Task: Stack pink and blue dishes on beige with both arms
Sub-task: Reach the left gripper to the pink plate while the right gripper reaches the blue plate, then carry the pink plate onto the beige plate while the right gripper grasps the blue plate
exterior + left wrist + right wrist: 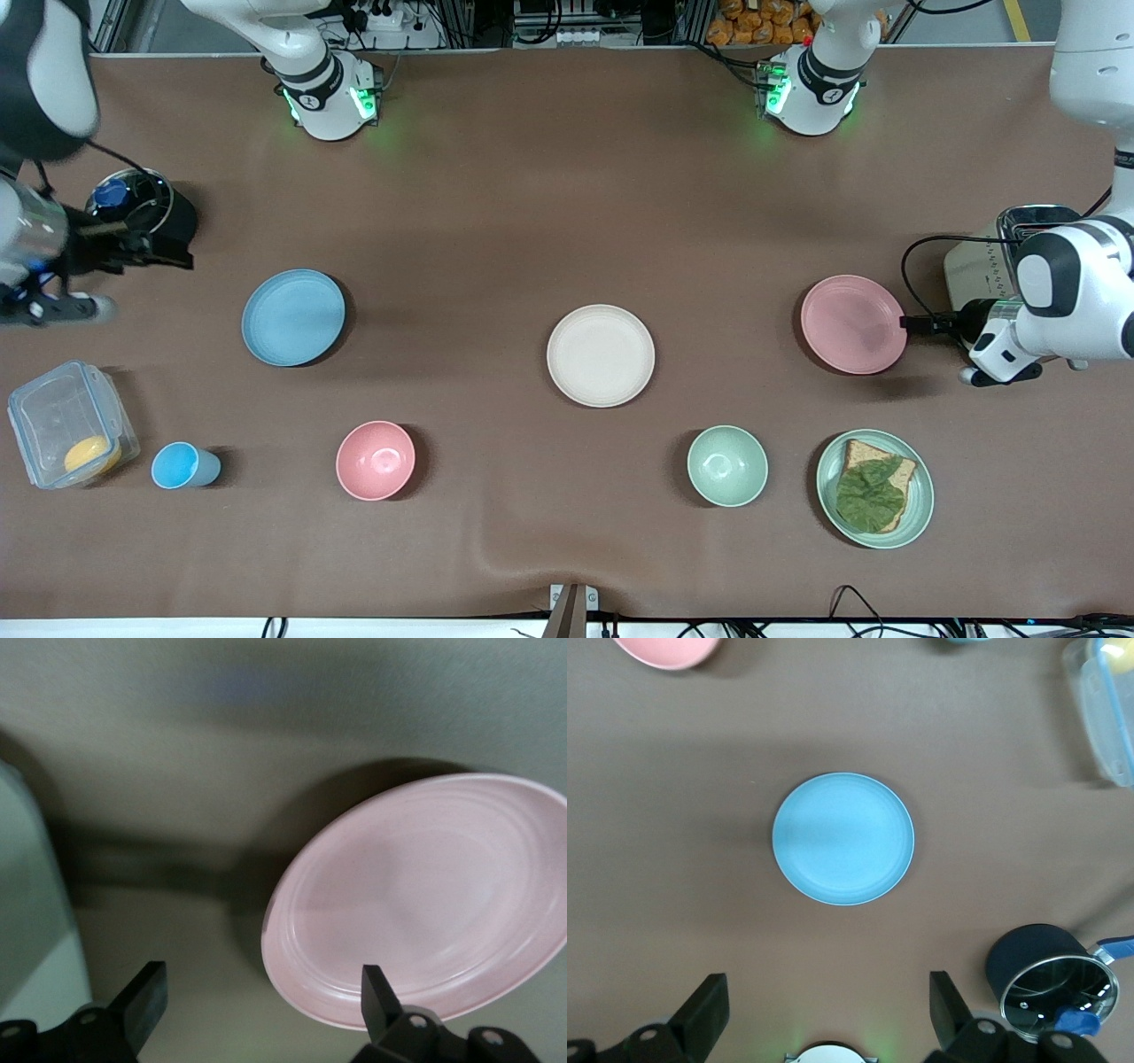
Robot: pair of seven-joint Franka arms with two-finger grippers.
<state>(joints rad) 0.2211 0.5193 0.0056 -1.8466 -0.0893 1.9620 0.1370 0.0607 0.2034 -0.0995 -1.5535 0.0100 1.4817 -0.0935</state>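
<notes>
The left pincer (912, 324) sits low at the edge of the pink plate (854, 323), at the left arm's end of the bench (567, 195). Its fingers (379, 994) stand spread and released; in the left wrist view the plate's rim (416, 899) lies just ahead of them, with nothing between them. The right pincer (168, 252) hangs in the air over the right arm's end of the bench, above a dark pot with a glass lid (142, 206). Its fingers (709, 1010) are also spread wide and hold nothing. The right wrist view looks down from high on the blue plate (843, 838), and the pot (1050, 979) shows close to the fingers.

The blue plate (293, 317) lies flat on the bench toward the right arm's end. The beige plate (601, 355) lies flat near the middle, bare, between the blue and pink plates and well apart from both.

Nearer the front camera stand a clear lidded box (71, 424) with something yellow inside, a small blue cup (182, 465), a pink bowl (376, 460), a green bowl (727, 465) and a green plate (921, 496) bearing a slice of bread (861, 454) with a leaf on it. A toaster (983, 257) stands at the left arm's end, partly hidden by the arm.

No brand, label or writing can be read on any of these things.
</notes>
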